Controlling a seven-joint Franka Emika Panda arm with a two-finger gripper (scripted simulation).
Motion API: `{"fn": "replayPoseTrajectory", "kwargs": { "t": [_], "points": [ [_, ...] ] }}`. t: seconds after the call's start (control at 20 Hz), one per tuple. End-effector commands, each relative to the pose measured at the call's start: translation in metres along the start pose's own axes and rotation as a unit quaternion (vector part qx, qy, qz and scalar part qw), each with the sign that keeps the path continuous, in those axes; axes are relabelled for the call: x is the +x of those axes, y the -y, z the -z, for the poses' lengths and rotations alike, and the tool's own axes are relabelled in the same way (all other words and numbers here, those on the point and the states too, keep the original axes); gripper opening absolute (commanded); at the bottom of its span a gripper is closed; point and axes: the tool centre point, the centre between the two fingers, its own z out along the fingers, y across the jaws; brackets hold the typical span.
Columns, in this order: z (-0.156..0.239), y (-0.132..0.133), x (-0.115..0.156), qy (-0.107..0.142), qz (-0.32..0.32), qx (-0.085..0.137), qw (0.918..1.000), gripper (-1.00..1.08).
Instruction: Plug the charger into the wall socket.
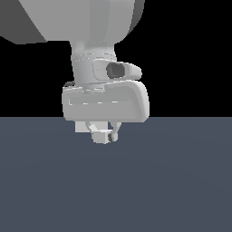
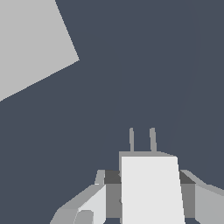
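Wall socket [image 2: 30, 43], a flat light-grey plate seen in both views, well apart from the gripper [image 1: 105, 134], itself clamped on the small white charger [image 2: 151, 188] above the dark floor [image 1: 172, 181], two grey prongs [image 2: 152, 140] pointing forward.

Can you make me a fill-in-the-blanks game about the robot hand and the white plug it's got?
1. The gripper is shut on the ____.
2. The charger has ____ grey prongs sticking out of its end.
3. In the wrist view, the grey plate and the charger are ____ touching.

Missing words: charger; two; not
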Motion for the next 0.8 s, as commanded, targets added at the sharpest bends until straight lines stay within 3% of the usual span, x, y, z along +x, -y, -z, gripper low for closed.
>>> {"fn": "replayPoseTrajectory", "kwargs": {
  "t": [0.0, 0.3, 0.75],
  "points": [
    [0.005, 0.006, 0.004, -0.001, 0.034, 0.008, 0.9994, -1.00],
    [0.017, 0.020, 0.012, -0.001, 0.110, 0.025, 0.9936, -1.00],
    [0.033, 0.040, 0.017, 0.001, 0.209, 0.048, 0.9766, -1.00]
  ]
}}
